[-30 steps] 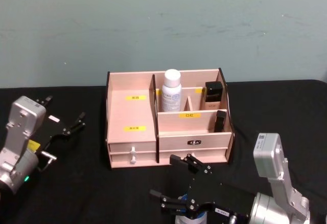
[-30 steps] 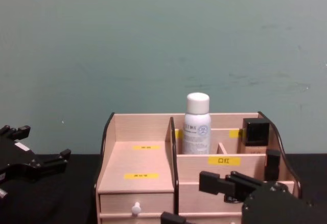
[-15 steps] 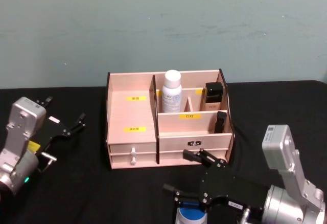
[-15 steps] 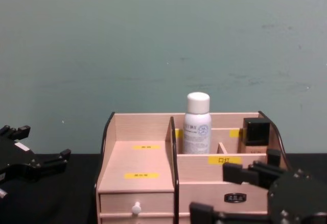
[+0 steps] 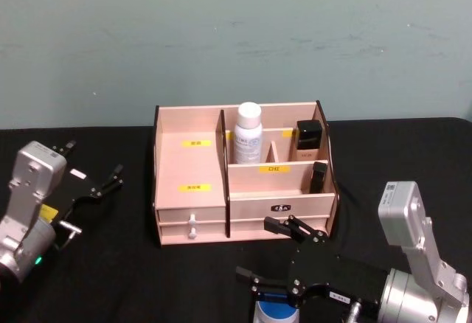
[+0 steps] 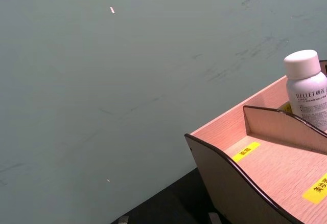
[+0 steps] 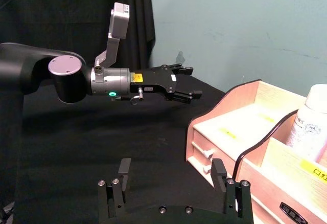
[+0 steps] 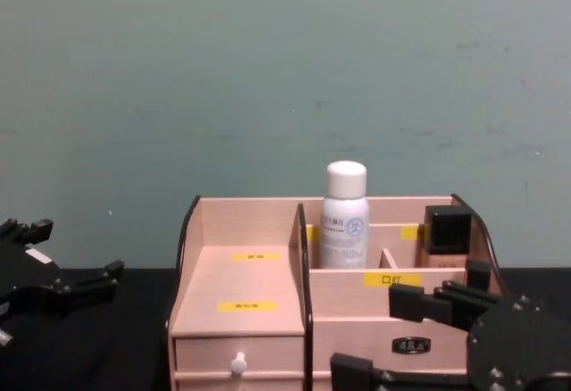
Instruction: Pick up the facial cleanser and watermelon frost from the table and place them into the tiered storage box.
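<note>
The tiered storage box [image 5: 295, 205] stands mid-table, also seen in the chest view [image 8: 268, 348] and both wrist views [image 6: 225, 127] [image 7: 225, 132]. A white bottle [image 5: 248, 135] [image 8: 344, 217] stands upright in its back compartment. A white object with a blue top [image 5: 276, 313] sits on the table at the near edge; I cannot tell whether it is the facial cleanser or the watermelon frost. My right gripper [image 5: 258, 249] [image 7: 171, 170] hovers open just above and behind it, in front of the drawers. My left gripper [image 5: 94, 159] [image 7: 190, 82] is open, left of the box.
Two black cosmetic items [image 5: 308, 135] [image 5: 318, 175] fill the box's right compartments. The left stepped shelves with yellow labels [image 5: 195, 186] are bare. Black cloth covers the table [image 5: 125, 264]; a teal wall stands behind it.
My right gripper shifted to the right a second ago, uncovering the blue-topped object, and has since held almost still. The left arm has not moved.
</note>
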### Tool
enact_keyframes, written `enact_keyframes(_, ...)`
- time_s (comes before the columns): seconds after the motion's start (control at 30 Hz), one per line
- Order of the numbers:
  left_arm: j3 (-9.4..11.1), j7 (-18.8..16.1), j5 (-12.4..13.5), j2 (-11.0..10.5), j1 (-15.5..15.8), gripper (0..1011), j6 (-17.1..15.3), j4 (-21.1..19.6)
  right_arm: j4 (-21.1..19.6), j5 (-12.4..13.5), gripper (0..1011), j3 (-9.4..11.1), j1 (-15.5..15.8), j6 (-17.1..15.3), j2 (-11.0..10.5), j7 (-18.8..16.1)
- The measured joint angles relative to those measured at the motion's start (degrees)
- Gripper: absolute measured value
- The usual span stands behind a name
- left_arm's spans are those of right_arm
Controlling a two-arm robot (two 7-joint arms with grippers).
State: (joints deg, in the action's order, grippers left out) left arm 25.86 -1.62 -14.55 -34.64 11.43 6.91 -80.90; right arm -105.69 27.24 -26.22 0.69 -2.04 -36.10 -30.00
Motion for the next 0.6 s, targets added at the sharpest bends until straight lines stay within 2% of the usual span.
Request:
enact_keyframes(0.27,0.0,0.0,0.0,0.0,0.0,1010,0.0,0.0,0.1,0.0,1002,0.0,-0.1,0.0,0.0,-0.1)
enact_keyframes(0.43,0.0,0.0,0.0,0.0,0.0,1010,0.0,0.0,1.1,1.7,1002,0.2,-0.4,-0.2,0.3,-1.1)
enact_keyframes(0.6,0.0,0.0,0.0,0.0,0.0,1010,0.0,0.0,-0.2,3.2,1003,1.4,1.9,-0.4,-1.5,-0.8)
